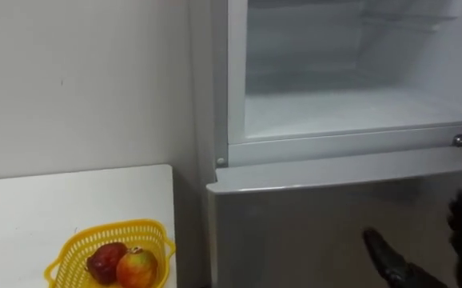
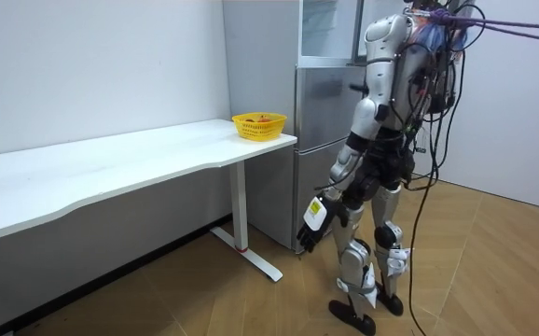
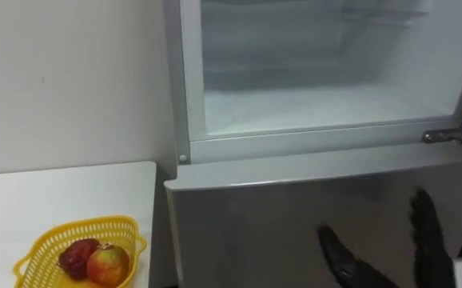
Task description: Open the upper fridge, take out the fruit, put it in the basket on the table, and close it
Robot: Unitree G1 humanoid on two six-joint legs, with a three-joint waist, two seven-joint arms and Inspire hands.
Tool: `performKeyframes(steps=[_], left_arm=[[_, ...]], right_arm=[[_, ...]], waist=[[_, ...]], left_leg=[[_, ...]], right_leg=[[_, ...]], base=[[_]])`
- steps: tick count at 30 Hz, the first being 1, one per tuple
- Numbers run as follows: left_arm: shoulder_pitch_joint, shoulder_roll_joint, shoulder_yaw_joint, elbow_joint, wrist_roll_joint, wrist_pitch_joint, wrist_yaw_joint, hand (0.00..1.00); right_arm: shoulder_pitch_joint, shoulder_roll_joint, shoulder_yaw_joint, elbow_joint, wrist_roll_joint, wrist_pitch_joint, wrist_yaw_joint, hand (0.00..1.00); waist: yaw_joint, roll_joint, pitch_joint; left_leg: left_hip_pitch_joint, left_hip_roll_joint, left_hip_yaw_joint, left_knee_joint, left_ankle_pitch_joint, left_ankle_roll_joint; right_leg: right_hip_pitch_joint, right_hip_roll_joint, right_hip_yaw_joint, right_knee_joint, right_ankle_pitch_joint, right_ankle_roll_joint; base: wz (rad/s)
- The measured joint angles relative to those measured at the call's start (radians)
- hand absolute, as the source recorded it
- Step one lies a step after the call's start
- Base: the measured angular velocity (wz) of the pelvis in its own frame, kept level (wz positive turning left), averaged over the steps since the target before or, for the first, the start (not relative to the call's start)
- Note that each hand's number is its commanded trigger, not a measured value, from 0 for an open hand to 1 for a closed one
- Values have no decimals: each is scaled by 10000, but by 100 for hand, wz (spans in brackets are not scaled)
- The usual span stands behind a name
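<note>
- Sitting in the yellow basket (image 1: 79, 240) on the white table (image 1: 55, 208): an apple (image 1: 137, 269), stem-up, touching a darker red fruit (image 1: 105, 261).
- Right hand (image 3: 429, 236) before the lower fridge door (image 1: 295, 232), fingers spread, empty.
- Left hand (image 2: 314, 224) hangs low; open, empty.

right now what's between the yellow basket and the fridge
Just bare white table top, then a narrow gap before the fridge; both eye views show it.

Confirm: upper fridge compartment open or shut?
Open. The upper compartment shows its white interior, with no door across it; the lower door beneath is shut.
</note>
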Motion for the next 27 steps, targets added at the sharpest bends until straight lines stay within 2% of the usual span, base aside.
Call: performKeyframes(steps=[1,3,4,9,14,20,23,27], left_arm=[[34,6,7,0,0,0,-4,0],[68,39,33,-20,-7,-3,-4,0],[55,34,115,-38,-23,-8,-10,0],[54,-32,174,-307,-211,-44,-130,0],[-45,25,169,-312,-211,-46,-133,0],[-16,52,295,-305,-218,-184,-130,0],[82,14,494,-558,-208,-232,-182,0],[123,36,560,-591,-212,-276,-222,0]], right_arm=[[-2,1,-381,-2,0,4,-418,0],[-1,-1,-926,0,-5,-1,-976,0],[0,-4,-1235,0,-1,-1,-1292,0],[4,-16,-2086,0,-1,0,-2411,0],[191,-15,-2026,123,-24,-13,-3045,0],[417,-11,-1637,1714,-200,-19,-3074,0],[548,11,-1133,3354,-145,24,-2658,0],[455,13,-649,4566,-152,29,-2016,0]], waist=[[-146,95,12],[-237,132,16],[-391,108,19],[-655,-72,20],[-667,-142,-7],[-466,-167,-27],[-168,-175,-35],[-77,-171,-38]], left_leg=[[-104,2,62,-19,13,-10],[-126,41,246,-66,40,-36],[-136,67,292,-73,44,-46],[-133,86,333,-76,37,-63],[-121,82,399,-79,36,-62],[-34,85,414,-146,37,-64],[-35,92,500,-215,44,-72],[-1,89,478,-214,45,-72]], right_leg=[[-165,2,61,48,-1,1],[-416,24,169,124,-3,1],[-450,46,194,120,-2,-1],[-465,61,191,95,-24,-27],[-484,51,230,98,-29,-38],[-434,58,257,97,-27,-39],[-408,63,316,130,-27,-40],[-332,60,282,109,-26,-40]], base=[[-26],[-26],[-17],[-3],[-2],[-2],[-7],[4]])
